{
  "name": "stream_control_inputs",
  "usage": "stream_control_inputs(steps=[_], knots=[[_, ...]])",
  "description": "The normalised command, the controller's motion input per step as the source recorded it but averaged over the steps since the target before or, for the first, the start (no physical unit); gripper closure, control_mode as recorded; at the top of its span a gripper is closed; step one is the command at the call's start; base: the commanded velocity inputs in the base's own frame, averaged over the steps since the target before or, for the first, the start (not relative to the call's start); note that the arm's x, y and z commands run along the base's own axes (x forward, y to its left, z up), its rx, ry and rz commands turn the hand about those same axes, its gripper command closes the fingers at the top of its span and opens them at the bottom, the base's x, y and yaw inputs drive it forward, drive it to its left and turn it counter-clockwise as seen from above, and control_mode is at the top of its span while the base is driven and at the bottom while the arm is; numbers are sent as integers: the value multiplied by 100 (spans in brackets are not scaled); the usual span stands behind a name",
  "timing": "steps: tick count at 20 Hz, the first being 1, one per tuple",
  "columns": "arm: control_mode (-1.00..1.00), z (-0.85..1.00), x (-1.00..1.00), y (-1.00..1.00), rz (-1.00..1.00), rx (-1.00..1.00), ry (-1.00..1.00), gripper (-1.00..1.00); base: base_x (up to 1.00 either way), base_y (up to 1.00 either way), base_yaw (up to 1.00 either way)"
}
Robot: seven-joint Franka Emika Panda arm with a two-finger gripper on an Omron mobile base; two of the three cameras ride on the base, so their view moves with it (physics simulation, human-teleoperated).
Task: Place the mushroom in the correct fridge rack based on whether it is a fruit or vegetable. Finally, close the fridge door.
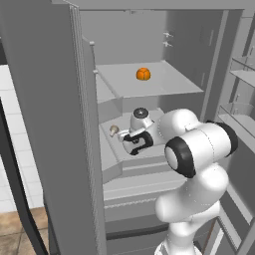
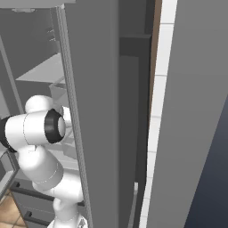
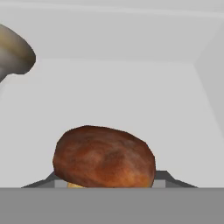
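The fingers [image 3: 109, 186] sit at the bottom centre of the hand view, closed on the mushroom [image 3: 104, 157], whose rounded brown cap bulges just above them with a sliver of pale stem below. In the left base view the same fingers [image 1: 133, 141] are at mid-frame, reaching into the open fridge over the lower fridge rack [image 1: 110, 149]; the mushroom itself cannot be made out between them there.

Just left of the hand on that rack stands a second small mushroom [image 1: 113, 130], which appears as a blurred tan cap at the upper left of the hand view. Behind the hand is the arm's white wrist link with a dark top [image 1: 141, 117]. On the upper shelf [image 1: 169, 82], towards the top centre, rests a round orange fruit [image 1: 143, 74].

By the look of it, the carrying step is nearly done and the placing is in hand. The next move calls for lowering to the rack, letting go clear of the neighbouring mushroom, withdrawing, then swinging shut the fridge door [image 1: 55, 124] at the left.
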Motion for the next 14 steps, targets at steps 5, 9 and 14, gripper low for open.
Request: stream_control_inputs(steps=[5,9,14], knots=[[-100,-50,35,0,0,-1,0,100,0,0,0],[-100,-61,14,0,0,0,0,-100,0,0,0],[-100,-30,-6,0,0,0,-7,-100,0,0,0]])
